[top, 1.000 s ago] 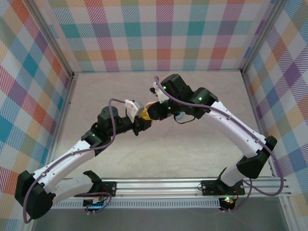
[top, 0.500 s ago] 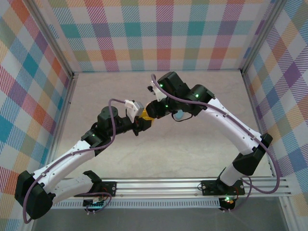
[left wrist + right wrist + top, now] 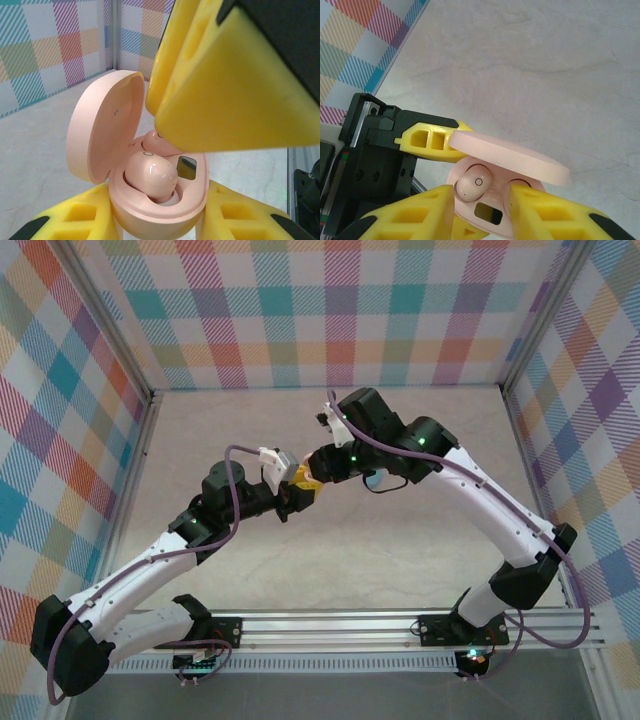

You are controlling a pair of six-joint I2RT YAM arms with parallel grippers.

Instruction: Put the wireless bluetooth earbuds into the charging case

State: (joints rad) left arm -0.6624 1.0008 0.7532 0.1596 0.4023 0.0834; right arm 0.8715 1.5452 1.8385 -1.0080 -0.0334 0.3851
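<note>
Since half a second ago the right arm's wrist has drawn back slightly toward 2 o'clock in the overhead view, while the left arm has kept its place. The left gripper (image 3: 157, 227) has its jaws clenched on the base of the pale pink oval plastic charging case (image 3: 160, 205). It appears to hold the case off the pale marbled table (image 3: 400, 550), with the hinged lid (image 3: 102, 130) swung open.

One glossy pale pink earbud (image 3: 150, 172) lies in the near socket, seemingly a little proud of it. A second pink earbud (image 3: 159, 141) sits behind it, partly hidden. The right gripper (image 3: 483, 200) hovers just over the case mouth, its jaws released and parted wider than the near bud, straddling it.

The step in hand is probably seating that bud. A light, straight press into the socket should do, without knocking the lid or twisting the case in the left jaws. Both arms reach inward with bent elbows and meet near the table's middle, the left from 8 o'clock and the right from 4 o'clock.
</note>
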